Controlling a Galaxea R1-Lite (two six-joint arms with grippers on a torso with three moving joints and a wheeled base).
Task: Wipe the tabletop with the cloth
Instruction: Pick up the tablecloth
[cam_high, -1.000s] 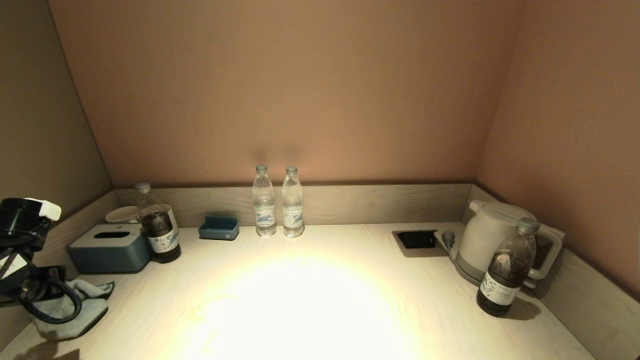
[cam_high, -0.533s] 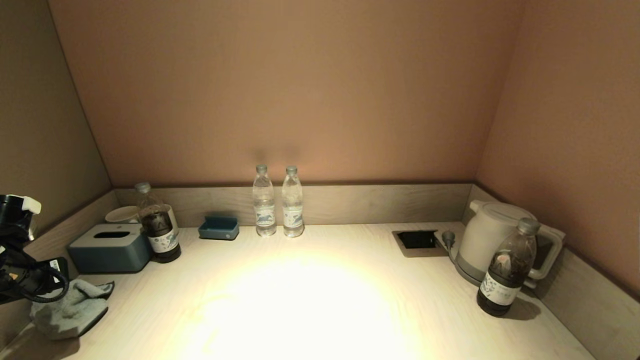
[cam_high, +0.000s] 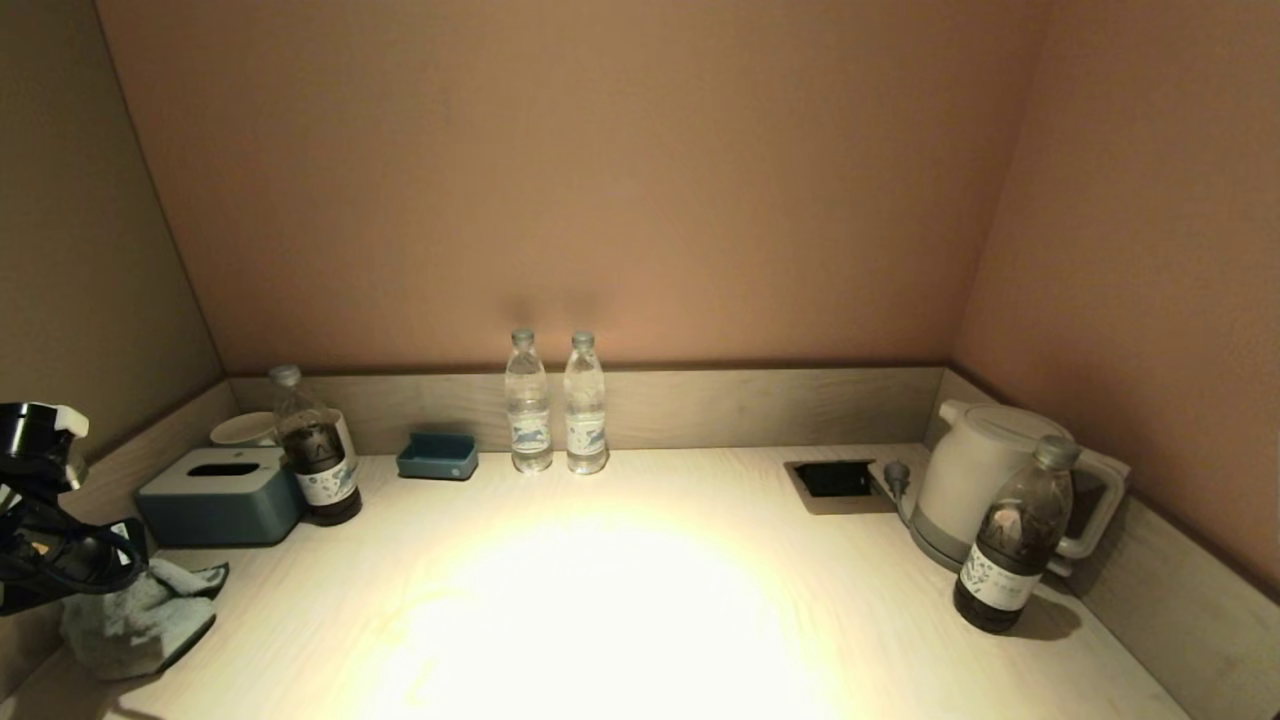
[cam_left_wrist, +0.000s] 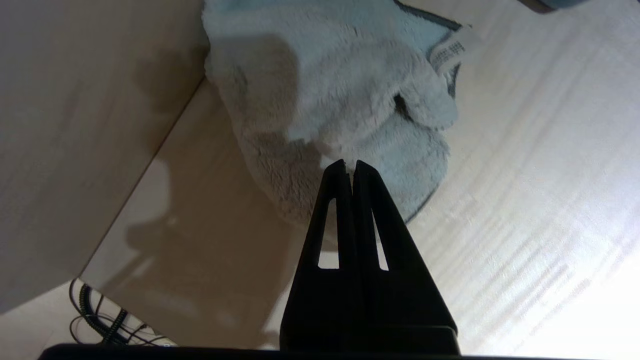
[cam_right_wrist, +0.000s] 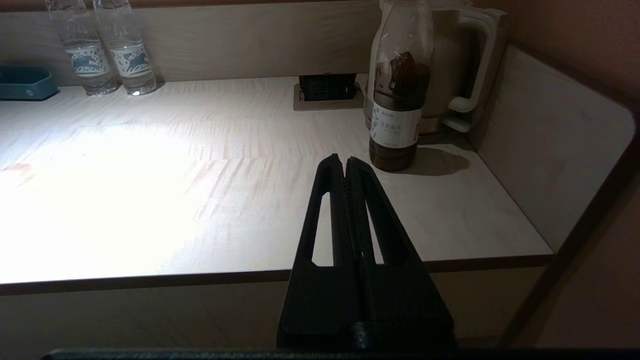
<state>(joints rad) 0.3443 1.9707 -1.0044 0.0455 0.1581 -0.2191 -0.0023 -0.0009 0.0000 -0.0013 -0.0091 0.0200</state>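
Left arm (cam_high: 40, 530) cut off by the head view's left edge; its gripper tips not visible there, hidden behind the wrist and cable loop. Far-left part of the cloth (cam_high: 140, 620) covered by that arm.

Left wrist view: far end of the cloth (cam_left_wrist: 330, 95) runs off the frame; whether the closed fingers (cam_left_wrist: 345, 175) touch the pile or hang just above it cannot be told.

Right gripper (cam_right_wrist: 345, 162) does not appear in the head view at all.

Kettle (cam_high: 985, 480) partly hidden behind the dark bottle (cam_high: 1010, 540). Cup (cam_high: 245, 428) mostly hidden behind the tissue box (cam_high: 220, 495). Bottle label print too small to read. Recessed socket (cam_high: 835, 480) interior too dark to make out.
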